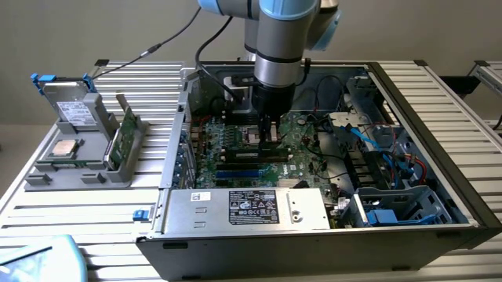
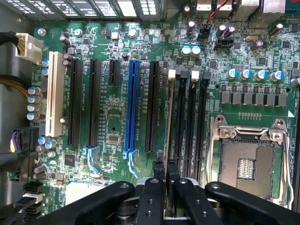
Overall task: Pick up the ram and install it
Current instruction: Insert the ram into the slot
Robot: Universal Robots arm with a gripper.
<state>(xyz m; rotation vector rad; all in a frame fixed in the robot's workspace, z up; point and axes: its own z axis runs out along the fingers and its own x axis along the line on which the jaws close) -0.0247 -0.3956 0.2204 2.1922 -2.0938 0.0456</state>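
1. While the arm reaches down into the open dark metal computer case (image 1: pixel 314 252), its black two-fingered gripper (image 1: pixel 271 138) (image 2: pixel 165 164) hangs low over the big green motherboard (image 1: pixel 235 147) (image 2: pixel 112 117), just beside the square silver processor socket (image 2: pixel 248 164).
2. The fingers (image 2: pixel 158 171) are drawn narrow and pinch a thin strip seen edge-on, which looks to be the long, narrow green circuit-board stick, the ram (image 1: pixel 274 134) (image 2: pixel 166 117).
3. In the wrist view the ram runs along the row of long black memory slots (image 2: pixel 187 122); I cannot tell whether it sits in a slot or just above one.
4. A long blue expansion slot (image 2: pixel 132 103) lies on the ram's far side from the socket.
5. At the exterior view's left, outside the case, a grey plastic tray (image 1: pixel 47 176) holds a silver hard drive (image 1: pixel 74 108) and upright green boards (image 1: pixel 126 138).
6. A silver power-supply box (image 1: pixel 196 214) with a dark label fills the case's near edge.
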